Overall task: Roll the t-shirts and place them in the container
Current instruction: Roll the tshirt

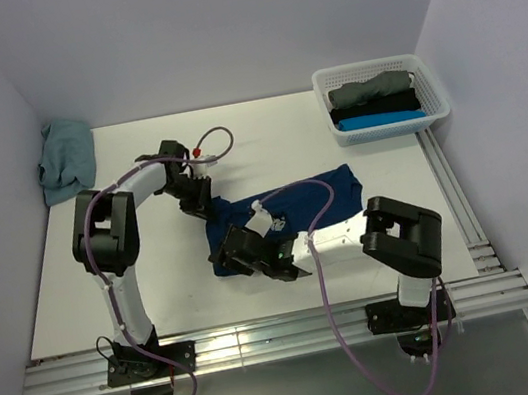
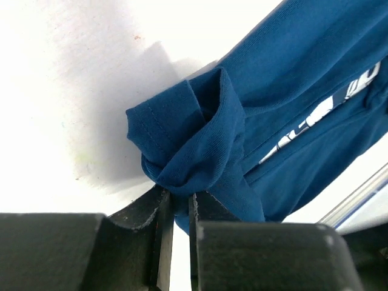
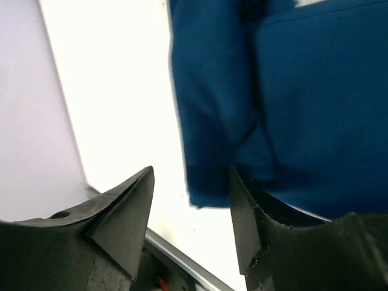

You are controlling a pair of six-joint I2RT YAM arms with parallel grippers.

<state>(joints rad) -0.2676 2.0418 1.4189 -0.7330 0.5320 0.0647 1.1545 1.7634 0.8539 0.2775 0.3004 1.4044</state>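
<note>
A dark navy t-shirt lies crumpled across the middle of the white table, with a white print showing. My left gripper is at its far left corner. In the left wrist view the left gripper is shut on a bunched fold of the navy t-shirt. My right gripper is at the shirt's near left corner. In the right wrist view the right gripper stands open, and the navy t-shirt's edge hangs just beyond the gap, against the right finger.
A white basket at the back right holds a grey, a black and a bright blue t-shirt. A dusty teal t-shirt lies heaped at the back left. Metal rails run along the near edge.
</note>
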